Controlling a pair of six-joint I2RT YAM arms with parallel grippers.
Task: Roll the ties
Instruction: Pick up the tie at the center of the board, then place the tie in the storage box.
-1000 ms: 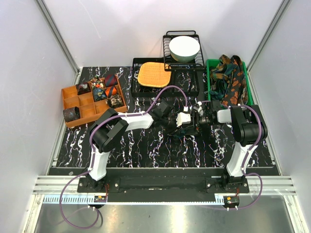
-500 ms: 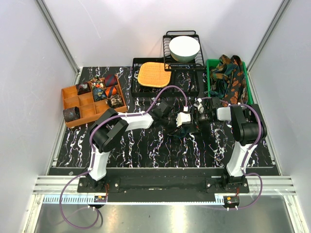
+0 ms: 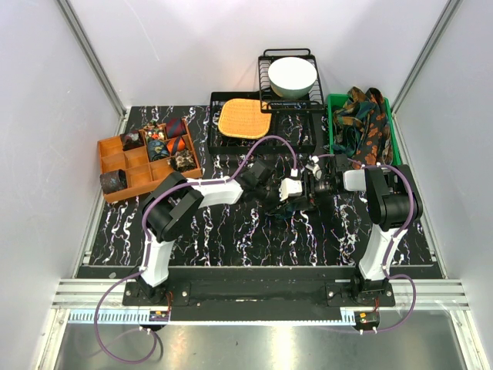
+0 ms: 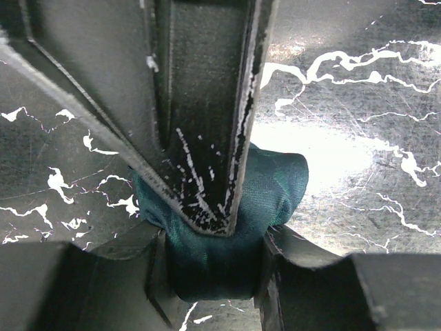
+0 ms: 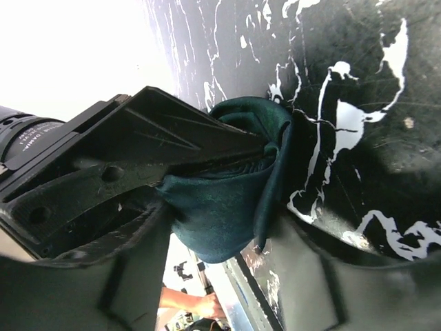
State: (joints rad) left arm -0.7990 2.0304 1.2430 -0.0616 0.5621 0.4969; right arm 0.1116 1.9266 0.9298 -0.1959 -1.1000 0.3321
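- The right gripper (image 3: 314,183) has moved a little closer to the green bin (image 3: 330,116).
- The left gripper (image 3: 296,190) has stayed where it was.
- The teal tie (image 5: 220,214), squeezed between both of them, has stayed in about the same place.

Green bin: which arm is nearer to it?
Right. The right arm stands just in front of the bin; the left arm extends in from farther left, to the tie.
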